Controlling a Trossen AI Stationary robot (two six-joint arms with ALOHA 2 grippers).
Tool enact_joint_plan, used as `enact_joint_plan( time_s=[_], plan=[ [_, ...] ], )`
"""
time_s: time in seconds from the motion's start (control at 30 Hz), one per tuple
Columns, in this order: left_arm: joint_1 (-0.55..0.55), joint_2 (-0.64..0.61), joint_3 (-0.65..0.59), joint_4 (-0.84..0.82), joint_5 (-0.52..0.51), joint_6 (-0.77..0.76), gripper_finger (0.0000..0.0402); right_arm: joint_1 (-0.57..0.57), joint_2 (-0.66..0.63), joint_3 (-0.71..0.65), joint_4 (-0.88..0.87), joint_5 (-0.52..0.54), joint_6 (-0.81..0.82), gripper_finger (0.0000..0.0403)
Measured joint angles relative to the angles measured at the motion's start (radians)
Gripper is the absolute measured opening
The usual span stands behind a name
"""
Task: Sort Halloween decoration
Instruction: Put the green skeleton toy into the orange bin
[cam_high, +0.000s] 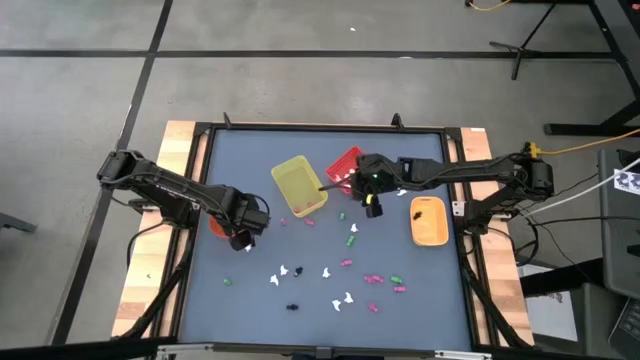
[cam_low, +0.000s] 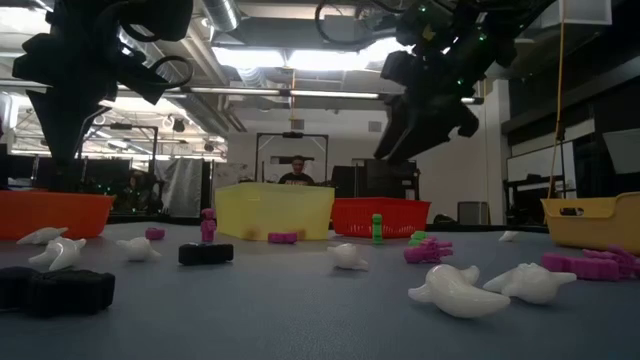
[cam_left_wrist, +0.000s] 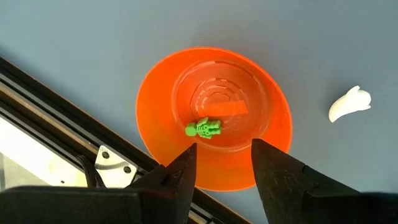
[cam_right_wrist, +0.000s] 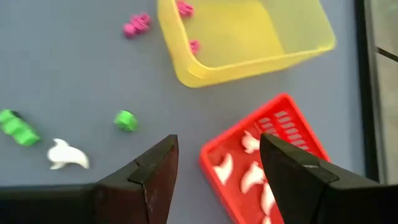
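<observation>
Looking down on the table, you had the right gripper hanging over the near edge of the red bin, its fingers partly open with nothing between them; your right wrist camera showed several white trinkets lying inside that bin and a few pink trinkets in the yellow bin just beside it. Your left gripper hovered at the left side of the table directly above the orange bowl, fingers also apart and holding nothing, and a single green trinket lay in the bottom of that bowl. On the right side sat the orange tray with a small dark piece in it, though you could not tell what it was from above. Most of the decorations lay loose on the blue-grey table in front of the bins: white pieces, pink pieces, green pieces and two black pieces, scattered apart from one another across the middle and front. From table height you could see a person in the room behind the yellow bin.
</observation>
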Motion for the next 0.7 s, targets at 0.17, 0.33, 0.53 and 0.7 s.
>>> enact_joint_plan(
  time_s=[0.17,0.33,0.53,0.7],
  plan=[
    [0.000,0.000,0.000,0.009,0.000,0.000,0.0137,0.000,0.000,0.000,0.000,-0.120,0.000,0.0225],
    [0.000,0.000,0.000,0.017,0.000,0.000,0.0137,0.005,0.002,0.000,0.001,-0.201,0.000,0.0225],
    [0.000,0.000,0.000,0.032,0.000,0.000,0.0137,0.058,0.003,0.000,0.019,-0.208,-0.006,0.0225],
    [0.000,0.000,0.000,0.032,0.000,0.000,0.0137,0.106,0.016,0.000,0.076,-0.208,-0.091,0.0225]
  ],
)
